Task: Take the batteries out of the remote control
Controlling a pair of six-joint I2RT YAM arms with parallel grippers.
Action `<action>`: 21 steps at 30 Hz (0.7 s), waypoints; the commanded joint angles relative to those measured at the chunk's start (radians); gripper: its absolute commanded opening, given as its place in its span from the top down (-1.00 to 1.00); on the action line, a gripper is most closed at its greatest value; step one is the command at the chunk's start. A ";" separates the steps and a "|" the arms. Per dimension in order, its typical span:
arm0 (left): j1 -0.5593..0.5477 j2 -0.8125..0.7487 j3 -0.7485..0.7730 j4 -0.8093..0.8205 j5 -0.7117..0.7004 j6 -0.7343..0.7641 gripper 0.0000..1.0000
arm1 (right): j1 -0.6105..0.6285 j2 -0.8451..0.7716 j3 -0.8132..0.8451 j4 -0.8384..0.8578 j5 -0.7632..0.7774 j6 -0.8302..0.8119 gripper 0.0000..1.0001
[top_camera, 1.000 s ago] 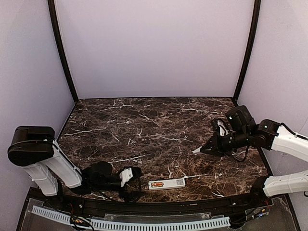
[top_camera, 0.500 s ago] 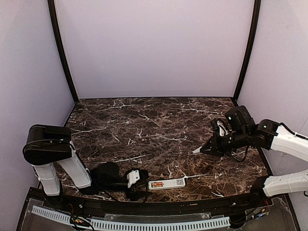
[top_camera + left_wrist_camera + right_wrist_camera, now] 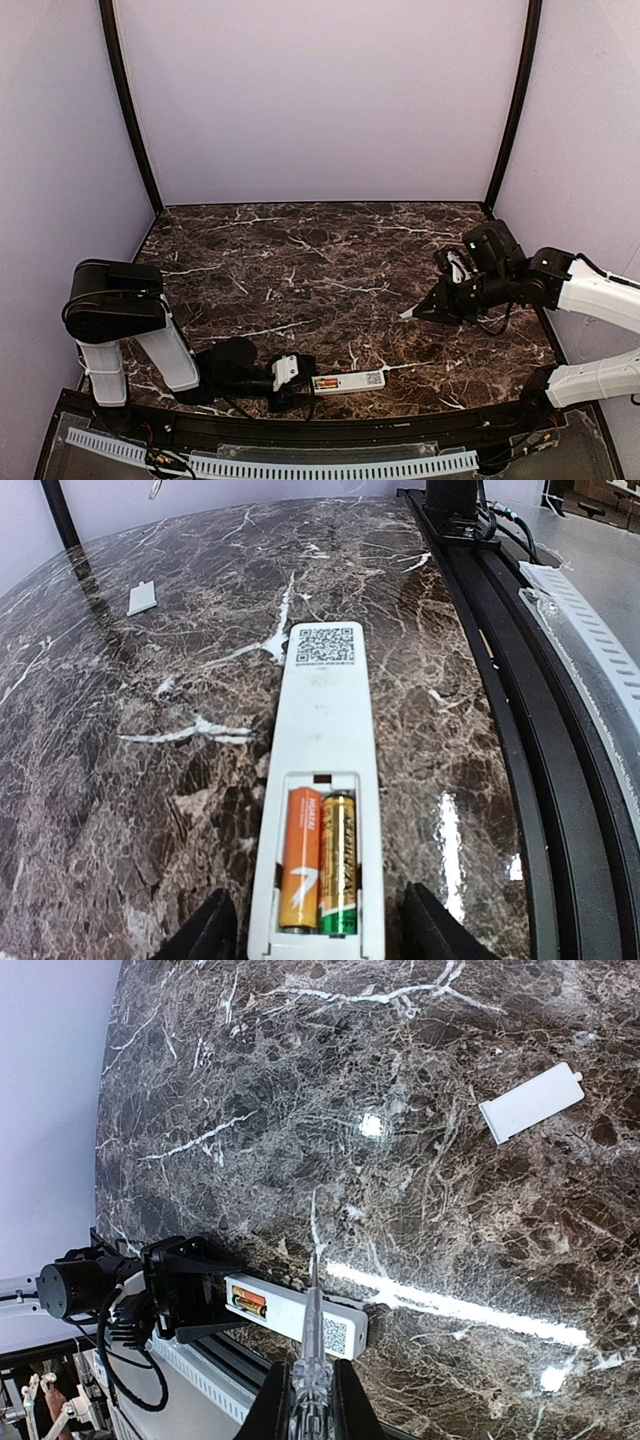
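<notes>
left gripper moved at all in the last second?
Yes. In the top view the left gripper has moved right, up to the battery end of the remote control, which has stayed put.

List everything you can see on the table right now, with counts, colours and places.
remote control: one, white, lying back up at the near table edge, battery recess uncovered
batteries: two, one orange and one gold-green, side by side in the recess
cover piece: one, white, flat on the table, apart from the remote
thin stick: one, clear-grey, clamped in the right tool
table: one, dark brown marble with white veins
left tool: one, black, open, a finger on each side of the remote's battery end, not touching it
right tool: one, black, shut on the stick, over the table's right side
</notes>
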 commanded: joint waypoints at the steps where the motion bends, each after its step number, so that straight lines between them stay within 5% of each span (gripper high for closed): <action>1: -0.002 0.018 0.010 -0.034 0.006 0.013 -0.11 | -0.006 0.001 0.009 0.025 -0.001 -0.017 1.00; 13: -0.001 -0.026 0.032 -0.089 0.016 0.053 0.59 | -0.006 0.001 0.010 0.038 -0.047 -0.039 1.00; 21: -0.004 -0.180 0.072 -0.247 -0.078 0.247 0.98 | 0.011 -0.012 0.022 0.113 -0.140 -0.089 1.00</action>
